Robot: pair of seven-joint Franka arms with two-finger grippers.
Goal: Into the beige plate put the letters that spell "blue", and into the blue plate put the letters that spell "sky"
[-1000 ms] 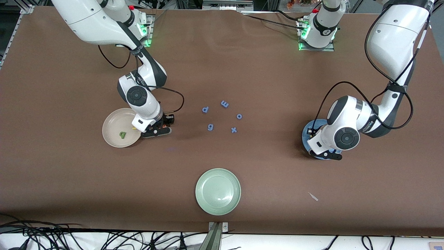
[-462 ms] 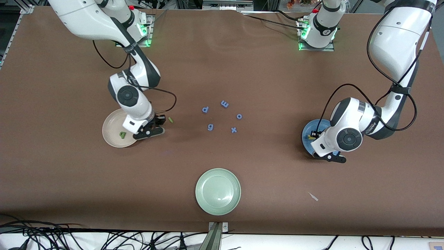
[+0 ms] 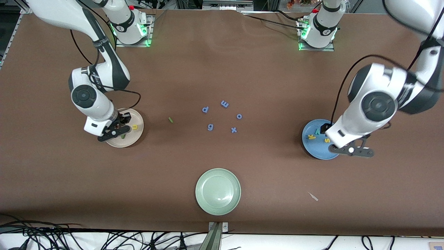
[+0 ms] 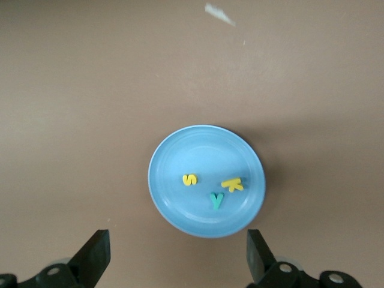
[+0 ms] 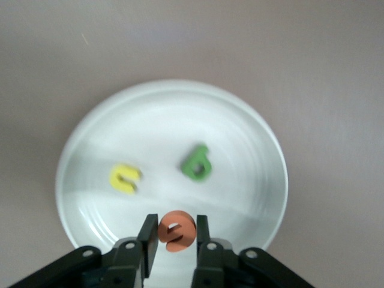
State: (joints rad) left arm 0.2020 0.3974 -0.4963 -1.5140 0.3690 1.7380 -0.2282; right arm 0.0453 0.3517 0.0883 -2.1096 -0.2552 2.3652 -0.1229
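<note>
Right gripper (image 5: pixel 174 240) fingers pinch orange e (image 5: pixel 176 230) over beige plate (image 5: pixel 240 120); yellow u (image 5: pixel 125 178), green b (image 5: pixel 197 163) below. Left gripper (image 4: pixel 174 259) fingers spread above blue plate (image 4: pixel 180 150).

Table (image 3: pixel 263 69) looks like matt brown cloth; blue plate (image 4: pixel 180 150) and beige plate (image 5: pixel 240 126) are smooth, slightly glossy (glazed-looking); orange e (image 5: pixel 176 230) matt, foamy.

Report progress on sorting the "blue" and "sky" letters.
Done: s, k, y lie in the blue plate under the open left claw; u, b in the beige plate. In hand: e in the right claw. Left: l on the table.
</note>
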